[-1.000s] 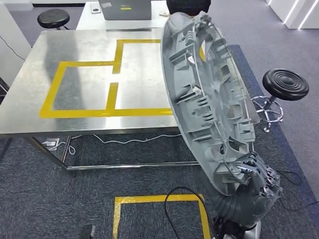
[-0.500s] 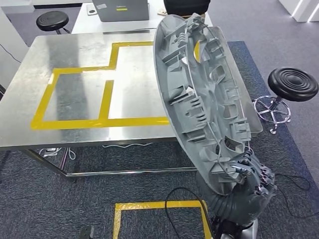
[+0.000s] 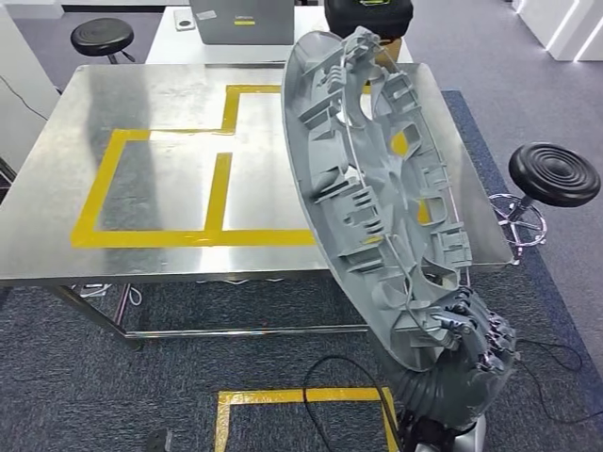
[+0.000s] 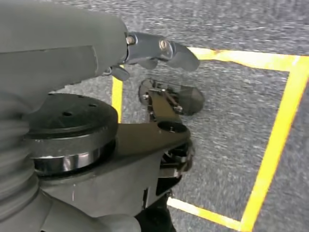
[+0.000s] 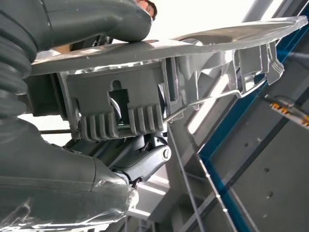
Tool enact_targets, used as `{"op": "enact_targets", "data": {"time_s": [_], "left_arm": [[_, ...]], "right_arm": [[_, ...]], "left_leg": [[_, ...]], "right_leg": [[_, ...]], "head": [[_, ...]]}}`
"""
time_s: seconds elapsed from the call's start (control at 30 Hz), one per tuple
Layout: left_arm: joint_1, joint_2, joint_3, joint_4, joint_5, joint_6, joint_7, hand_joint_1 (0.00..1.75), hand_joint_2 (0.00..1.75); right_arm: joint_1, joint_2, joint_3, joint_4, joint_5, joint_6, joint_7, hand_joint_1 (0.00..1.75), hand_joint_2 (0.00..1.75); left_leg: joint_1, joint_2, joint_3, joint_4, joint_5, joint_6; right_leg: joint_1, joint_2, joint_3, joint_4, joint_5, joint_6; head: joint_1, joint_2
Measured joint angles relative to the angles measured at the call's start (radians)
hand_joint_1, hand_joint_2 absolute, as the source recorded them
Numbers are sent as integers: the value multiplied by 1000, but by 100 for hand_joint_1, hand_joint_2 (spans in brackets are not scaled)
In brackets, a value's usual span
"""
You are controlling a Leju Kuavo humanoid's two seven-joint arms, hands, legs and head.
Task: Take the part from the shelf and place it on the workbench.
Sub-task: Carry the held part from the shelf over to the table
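Left robot hand [image 4: 160, 72] hangs over the carpet with fingers apart, grasping nothing. The steel surface [image 3: 64, 202] carries yellow tape boxes. Near its right edge, the grey part [image 3: 369, 188] stands tilted in the air, clasped at its lower rim alone by the right robot hand [image 3: 473, 339]. That low hold may let it pivot, slip or strike the edge.

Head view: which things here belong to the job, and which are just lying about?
Job:
- part, gripped at its lower end by the right hand
- workbench with yellow tape outlines

Lying about:
- right stool
- far stool
- laptop
- black case
- floor cable
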Motion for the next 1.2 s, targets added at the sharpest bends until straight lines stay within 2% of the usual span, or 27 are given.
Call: {"op": "enact_targets", "data": {"time_s": [0.07,0.1,0.13,0.17,0.23,0.27,0.3,0.33,0.43,0.47,0.5,0.57,0.6,0.63,0.67,0.73,0.77,0.8,0.87,0.93,0.97,1.03,1.1,1.13,1.17,1.2], "left_arm": [[1,0,1,0,3,-18,-4,0,175],[3,0,2,0,6,-26,-5,0,175],[5,1,4,0,11,-33,-5,0,175],[6,1,5,0,14,-37,-5,0,175],[7,1,6,0,17,-41,-5,0,175],[7,1,7,0,18,-40,-4,0,175],[7,1,7,0,18,-37,-2,0,175],[7,1,8,0,17,-31,1,0,175],[4,0,8,0,11,-14,11,0,175],[2,0,8,0,9,-11,12,0,175],[0,0,8,0,8,-9,12,0,175],[0,0,8,0,7,-5,14,0,175],[2,0,8,0,7,-4,14,0,175],[3,0,8,0,7,-3,15,0,175],[4,1,8,0,7,-3,16,0,175],[4,1,8,0,7,-1,16,0,175],[4,1,8,0,7,0,16,0,175],[3,0,8,0,6,2,18,0,175],[1,0,8,0,5,7,23,0,175],[2,0,8,0,5,12,25,0,175],[2,0,8,0,5,14,26,0,175],[1,0,8,0,5,15,26,0,175],[1,0,8,0,5,14,26,0,175],[2,0,8,0,5,13,26,0,175],[2,0,8,0,4,11,26,0,175],[2,0,8,0,2,9,26,0,175]], "right_arm": [[-1,-4,5,1,5,0,0,175,175],[-1,-5,8,3,6,0,0,175,175],[-1,-7,10,4,7,0,0,175,175],[0,-8,12,5,7,0,0,175,175],[-1,-10,15,6,8,0,-1,175,175],[-2,-11,17,6,9,0,-1,175,175],[-3,-12,19,7,10,0,-2,175,175],[-3,-12,21,8,10,0,-2,175,175],[-4,-13,24,8,11,0,1,175,175],[-5,-13,24,8,11,0,1,175,175],[-7,-13,26,8,12,0,1,175,175],[-10,-13,27,8,12,0,2,175,175],[-11,-13,27,8,12,0,2,175,175],[-11,-13,28,8,12,0,2,175,175],[-11,-13,28,8,12,0,3,175,175],[-11,-13,28,9,12,0,3,175,175],[-11,-13,28,9,12,0,3,175,175],[-12,-13,28,8,12,0,3,175,175],[-13,-13,29,8,13,0,5,175,175],[-14,-14,30,9,14,0,7,175,175],[-15,-14,30,9,15,0,8,175,175],[-16,-16,31,9,16,0,8,175,175],[-16,-17,32,10,19,0,12,175,175],[-16,-18,32,11,22,0,18,175,175],[-17,-19,33,13,26,0,27,175,175],[-18,-20,33,15,34,0,42,175,175]], "left_leg": [[-4,-3,8,0,-15,11],[-6,-3,15,0,-23,14],[-8,-3,24,0,-29,14],[-9,-3,36,0,-35,13],[-10,-4,60,0,-49,7],[-11,-5,68,2,-55,1],[-12,-5,73,3,-59,-4],[-13,-6,75,2,-61,-9],[-11,-3,78,2,-73,-25],[-11,-2,68,23,-84,-31],[-10,-1,44,66,-100,-36],[-9,0,-39,194,-136,-43],[-8,0,-81,246,-141,-45],[-7,0,-109,269,-128,-46],[-6,0,-120,258,-98,-46],[-4,3,-96,157,-6,-47],[-3,5,-75,97,24,-46],[-2,6,-59,53,40,-42],[-4,6,-45,20,32,-29],[-3,3,-42,19,26,-14],[-2,3,-39,17,24,-8],[-3,2,-32,16,19,3],[-6,2,-26,17,13,10],[-8,1,-22,17,9,11],[-8,-1,-16,17,5,11],[-9,-3,-9,17,0,10]], "right_leg": [[0,1,-70,133,-43,0],[1,1,-98,178,-47,0],[1,1,-111,191,-33,-1],[1,1,-103,165,-3,-2],[0,1,-51,47,68,-5],[1,1,-22,-10,84,-7],[2,1,-3,-45,87,-10],[5,2,6,-58,77,-14],[5,4,15,-70,64,-32],[2,3,23,-74,60,-38],[0,1,30,-78,56,-44],[0,-1,41,-80,46,-51],[0,0,45,-80,41,-53],[-1,1,51,-80,36,-52],[-1,2,58,-80,30,-51],[-3,5,74,-80,17,-43],[-2,6,80,-77,9,-37],[0,6,83,-77,3,-31],[4,7,84,-79,-7,-20],[3,5,88,-81,-14,-9],[2,5,83,-64,-26,-5],[2,4,38,31,-74,0],[2,4,-35,155,-117,1],[2,4,-58,184,-116,1],[2,4,-65,179,-95,-1],[2,4,-53,137,-57,-4]], "head": [[4,0],[4,0],[4,0],[3,0],[4,0],[4,0],[3,0],[2,0],[-1,0],[-2,0],[-4,0],[-7,0],[-7,0],[-7,0],[-7,0],[-8,0],[-9,0],[-10,0],[-10,0],[-8,0],[-6,0],[-2,0],[-1,0],[-1,0],[-1,0],[-1,0]]}}
